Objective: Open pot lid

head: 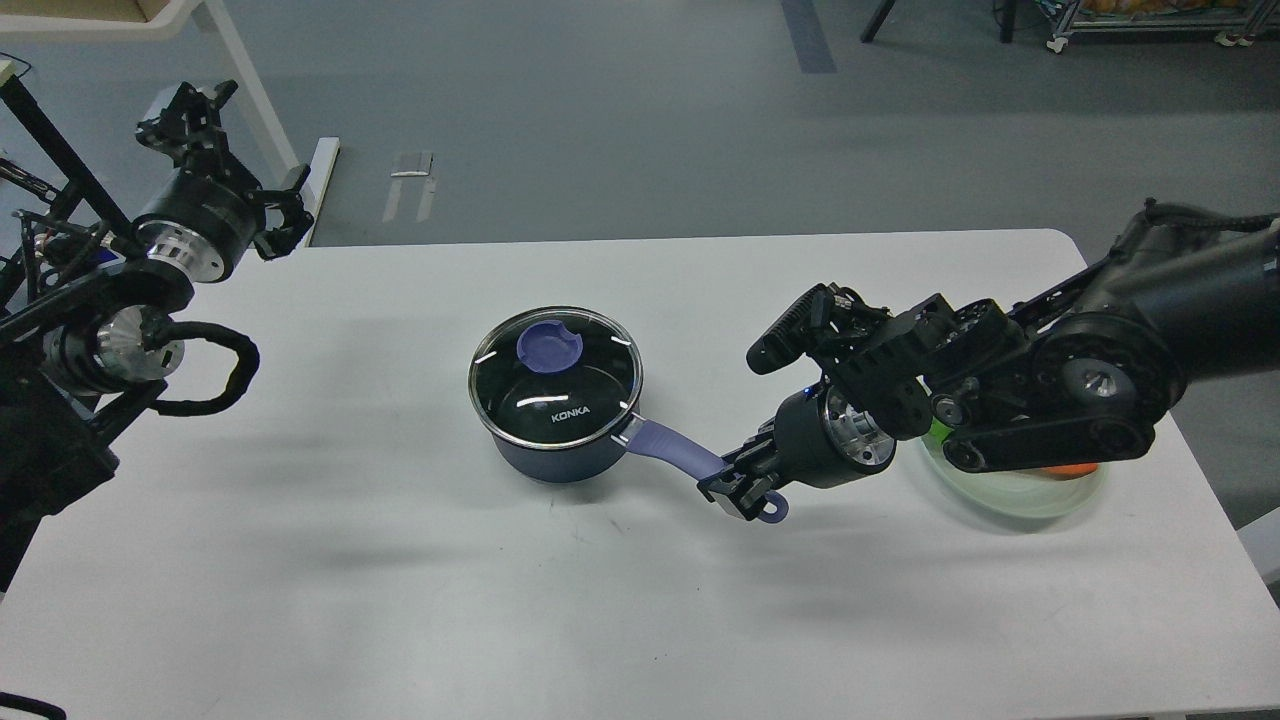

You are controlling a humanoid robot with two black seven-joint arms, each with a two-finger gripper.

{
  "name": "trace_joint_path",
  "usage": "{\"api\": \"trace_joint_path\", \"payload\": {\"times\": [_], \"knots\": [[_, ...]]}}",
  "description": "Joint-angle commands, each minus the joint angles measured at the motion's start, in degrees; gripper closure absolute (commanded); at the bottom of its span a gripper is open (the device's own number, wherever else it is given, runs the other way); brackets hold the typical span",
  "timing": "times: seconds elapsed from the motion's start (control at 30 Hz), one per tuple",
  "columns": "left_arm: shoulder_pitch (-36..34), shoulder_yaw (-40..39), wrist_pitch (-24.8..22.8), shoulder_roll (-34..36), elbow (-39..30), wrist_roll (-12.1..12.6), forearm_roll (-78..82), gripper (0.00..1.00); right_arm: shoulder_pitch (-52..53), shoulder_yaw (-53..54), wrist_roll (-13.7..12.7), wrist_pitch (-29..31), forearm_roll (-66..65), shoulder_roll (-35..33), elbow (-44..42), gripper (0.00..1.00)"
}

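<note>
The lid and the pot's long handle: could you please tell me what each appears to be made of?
The lid looks like clear glass in a thin, shiny metal rim: the dark inside shows through, and white KONKA lettering sits on it. Its flat purple knob looks matte, probably plastic or silicone. The handle of the pot is the same matte lavender, likely a soft-touch plastic coating; the look leaves that open.

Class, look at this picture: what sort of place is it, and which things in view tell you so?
Probably a robotics lab or workshop, not a kitchen: a plain white table on bare grey floor, metal stand legs at the back, and only a pot with its lid as cookware.
</note>
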Motion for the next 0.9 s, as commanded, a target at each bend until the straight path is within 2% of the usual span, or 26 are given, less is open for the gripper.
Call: {"api": "trace_joint_path", "payload": {"times": [0.0, 0.13, 0.3, 0.57, 0.63, 0.73, 0.8, 0.87], "knots": [[-0.4, 0.6, 0.3, 0.2, -5.9, -0.2, 11.2, 0.01, 0.1, 0.0, -0.6, 0.0, 0.1, -2.0, 0.7, 0.89], [-0.7, 0.5, 1.3, -0.1, -12.7, -0.2, 28.1, 0.01, 0.1, -0.1, -0.6, 0.1, 0.1, -4.0, 2.2, 0.89], [-1.4, 0.5, 5.5, -2.8, -20.6, -0.5, 53.2, 0.01, 0.0, 0.0, -0.6, 0.4, 0.1, -5.5, 2.9, 0.89], [-1.9, 4.3, 7.5, -7.6, -22.6, 0.2, 84.7, 0.01, -0.5, -0.1, -0.6, 0.8, 0.1, -6.3, 3.0, 0.89], [-1.9, 6.3, 9.5, -8.0, -22.5, 1.2, 91.5, 0.01, -0.6, -0.1, -0.6, 0.8, 0.0, -6.3, 3.0, 0.89], [-2.1, 9.3, 12.6, -8.1, -22.0, 4.4, 98.0, 0.01, -0.6, -0.1, -0.6, 0.9, 0.0, -6.3, 3.0, 0.89], [-2.2, 10.0, 13.2, -8.4, -21.6, 6.4, 98.6, 0.01, -0.8, -0.1, -0.6, 0.8, 0.0, -6.3, 3.0, 0.89], [-2.1, 10.7, 13.3, -8.5, -21.6, 7.3, 98.8, 0.01, -0.9, 0.0, -0.6, 0.9, 0.0, -6.3, 3.0, 0.89]]}}
